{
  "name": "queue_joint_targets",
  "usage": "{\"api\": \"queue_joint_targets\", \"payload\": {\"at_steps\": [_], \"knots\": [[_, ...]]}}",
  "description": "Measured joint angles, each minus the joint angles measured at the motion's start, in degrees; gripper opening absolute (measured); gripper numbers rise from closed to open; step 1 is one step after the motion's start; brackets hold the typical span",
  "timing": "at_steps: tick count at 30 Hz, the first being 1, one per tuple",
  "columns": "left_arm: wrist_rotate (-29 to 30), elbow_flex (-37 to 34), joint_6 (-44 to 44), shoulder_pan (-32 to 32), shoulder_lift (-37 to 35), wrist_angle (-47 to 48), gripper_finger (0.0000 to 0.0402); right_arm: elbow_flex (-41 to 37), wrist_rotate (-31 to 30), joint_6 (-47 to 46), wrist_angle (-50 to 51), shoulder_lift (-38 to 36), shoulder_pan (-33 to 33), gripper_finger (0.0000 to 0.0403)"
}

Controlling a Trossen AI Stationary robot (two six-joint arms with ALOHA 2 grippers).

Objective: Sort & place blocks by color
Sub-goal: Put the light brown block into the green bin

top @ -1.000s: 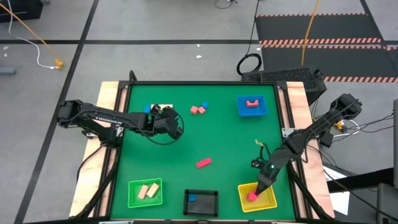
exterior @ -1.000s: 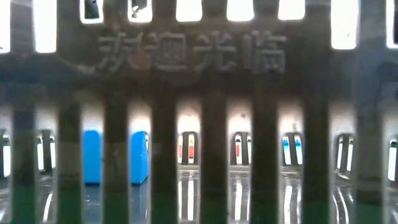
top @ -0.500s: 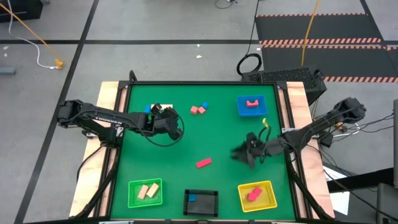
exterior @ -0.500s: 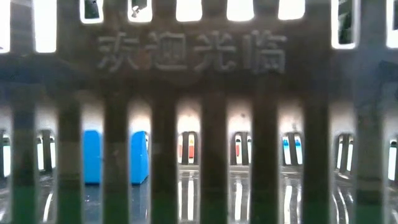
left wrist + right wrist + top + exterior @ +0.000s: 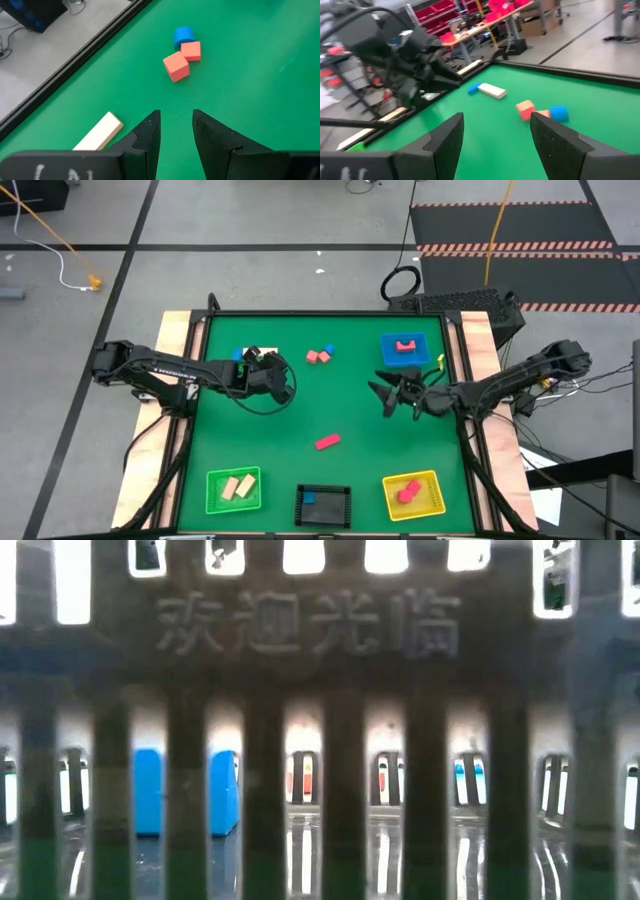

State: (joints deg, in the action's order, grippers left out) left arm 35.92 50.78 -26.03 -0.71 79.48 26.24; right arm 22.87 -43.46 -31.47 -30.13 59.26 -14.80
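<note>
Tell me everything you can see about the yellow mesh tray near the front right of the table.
The yellow mesh tray is a small, square basket with low walls, seemingly wire or plastic mesh. It sits flat on the green table at the front right, beside the black tray. Inside lie two red blocks, roughly centred. No gripper touches it.

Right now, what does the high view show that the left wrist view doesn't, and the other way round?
Only the high view shows the three mesh trays, green, black and yellow, the blue tray, a lone red bar and the right gripper. Only the left wrist view shows the left gripper's jaws up close, apart and empty. Both show the two red cubes beside a blue block.
</note>
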Motion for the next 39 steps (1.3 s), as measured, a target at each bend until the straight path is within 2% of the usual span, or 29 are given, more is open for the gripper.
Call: {"api": "queue_joint_targets", "payload": {"at_steps": [4,10,14,19,25,29,34,39], "knots": [[-1.72,0.00,1.63,4.20,0.00,0.04,0.0115,0.00,0.02,2.44,-0.05,0.00,4.18,0.0220],[-15.93,0.00,1.23,16.06,0.02,0.17,0.0115,-0.02,-0.09,3.69,-0.76,0.00,12.02,0.0220],[-21.00,-0.01,-1.15,23.62,0.02,1.97,0.0115,-0.02,-0.04,3.70,-0.90,0.00,15.21,0.0220],[-21.97,-0.02,-3.25,29.66,0.02,5.27,0.0115,-0.02,-0.02,4.15,-0.89,0.00,17.44,0.0220],[-21.75,-0.02,-2.82,32.93,0.02,5.80,0.0115,-0.02,-0.02,7.55,-0.94,0.00,17.89,0.0220],[-18.95,-0.02,-2.57,34.25,0.02,5.73,0.0115,-0.02,-0.02,13.29,-1.85,-0.02,17.89,0.0220],[-18.91,-0.02,-0.39,34.78,0.46,5.65,0.0115,-0.02,0.04,12.78,-1.44,-0.02,17.89,0.0220],[-19.87,-0.02,-1.36,34.48,4.00,7.35,0.0115,-0.02,0.14,12.69,-1.20,-0.02,17.87,0.0220]]}}
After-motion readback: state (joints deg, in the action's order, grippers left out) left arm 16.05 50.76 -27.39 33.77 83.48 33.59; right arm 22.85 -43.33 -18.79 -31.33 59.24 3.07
